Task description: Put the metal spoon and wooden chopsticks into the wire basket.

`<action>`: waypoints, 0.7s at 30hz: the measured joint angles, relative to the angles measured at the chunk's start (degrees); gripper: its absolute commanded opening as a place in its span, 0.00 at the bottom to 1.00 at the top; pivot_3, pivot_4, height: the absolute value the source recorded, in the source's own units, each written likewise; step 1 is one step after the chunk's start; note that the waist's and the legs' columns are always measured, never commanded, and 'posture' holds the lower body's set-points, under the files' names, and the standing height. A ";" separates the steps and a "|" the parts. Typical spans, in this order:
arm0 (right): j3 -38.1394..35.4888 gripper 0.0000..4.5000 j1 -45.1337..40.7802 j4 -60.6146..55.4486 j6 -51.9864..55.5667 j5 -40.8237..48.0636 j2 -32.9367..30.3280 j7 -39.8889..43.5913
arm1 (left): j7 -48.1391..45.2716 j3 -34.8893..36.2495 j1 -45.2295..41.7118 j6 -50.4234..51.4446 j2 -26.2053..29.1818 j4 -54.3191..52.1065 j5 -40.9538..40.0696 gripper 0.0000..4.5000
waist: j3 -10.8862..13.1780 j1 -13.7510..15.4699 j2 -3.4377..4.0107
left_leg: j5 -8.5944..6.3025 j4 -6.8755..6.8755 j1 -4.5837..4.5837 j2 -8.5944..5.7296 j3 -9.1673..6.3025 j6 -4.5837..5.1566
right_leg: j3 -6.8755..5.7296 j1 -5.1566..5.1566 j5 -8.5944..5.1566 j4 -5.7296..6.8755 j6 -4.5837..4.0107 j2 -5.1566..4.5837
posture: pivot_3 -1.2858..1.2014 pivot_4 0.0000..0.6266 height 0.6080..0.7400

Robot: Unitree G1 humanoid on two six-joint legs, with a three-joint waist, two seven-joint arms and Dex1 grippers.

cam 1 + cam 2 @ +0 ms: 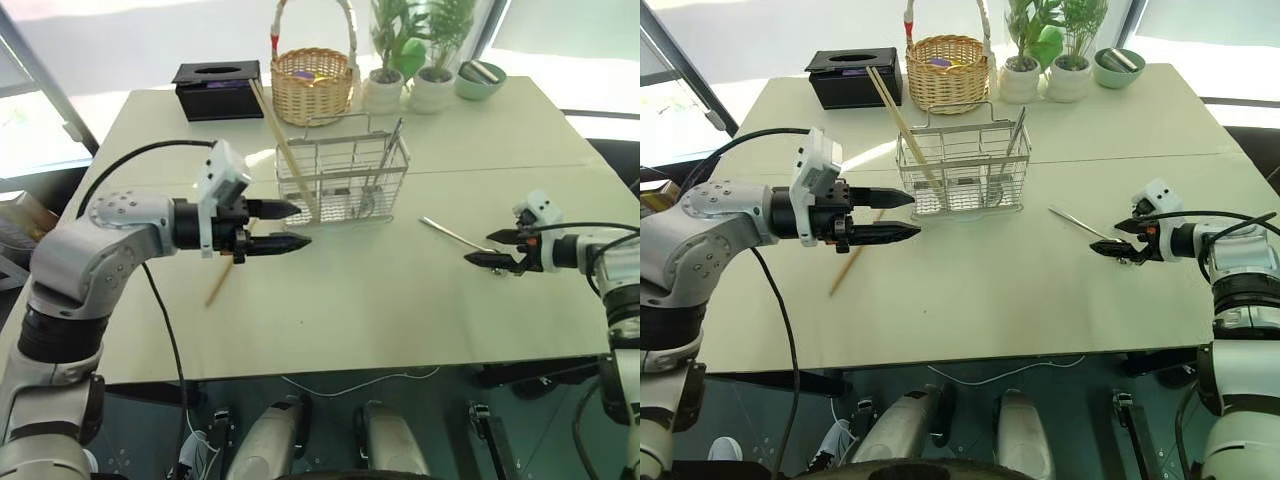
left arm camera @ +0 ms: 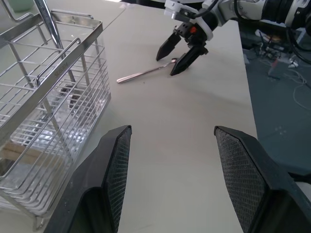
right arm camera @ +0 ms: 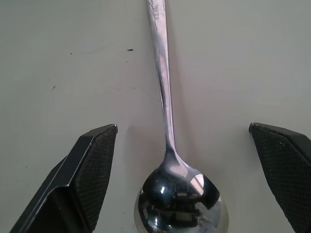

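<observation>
Centrally, wire basket holding wooden chopsticks, right pincer spread over metal spoon, left pincer spread.

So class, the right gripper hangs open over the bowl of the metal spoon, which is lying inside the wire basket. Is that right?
Not quite. The right gripper is open at the bowl end, but the metal spoon lies on the table, outside the wire basket. The left eye view shows this.
</observation>
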 measured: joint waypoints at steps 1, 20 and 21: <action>-0.10 0.83 0.31 -0.24 -0.03 -0.08 0.00 -0.27 | -0.06 0.00 0.00 -0.15 -0.03 0.18 0.38 0.64 | 0.00 0.01 0.00 | 0.00 0.01 0.01 0.00 0.00 0.00 | 0.00 0.01 0.00 0.00 0.00 0.00 | 0.52 0.24 0.89; -2.61 0.02 4.24 -6.86 2.37 0.37 0.34 -3.58 | -0.84 0.01 -0.86 -1.15 -1.37 3.43 2.20 0.64 | -0.01 0.68 -0.01 | -0.24 0.62 -0.01 0.00 -0.04 0.22 | -0.01 0.19 0.05 0.01 0.08 0.05 | 0.52 0.24 0.89; -3.61 0.02 4.92 -7.75 2.67 0.77 0.34 -4.62 | -0.64 0.07 -0.91 -1.20 -1.44 3.58 2.32 0.64 | -0.01 0.68 0.00 | -0.25 0.65 -0.02 -0.01 -0.03 0.22 | -0.01 0.19 0.06 0.01 0.10 0.05 | 0.52 0.24 0.89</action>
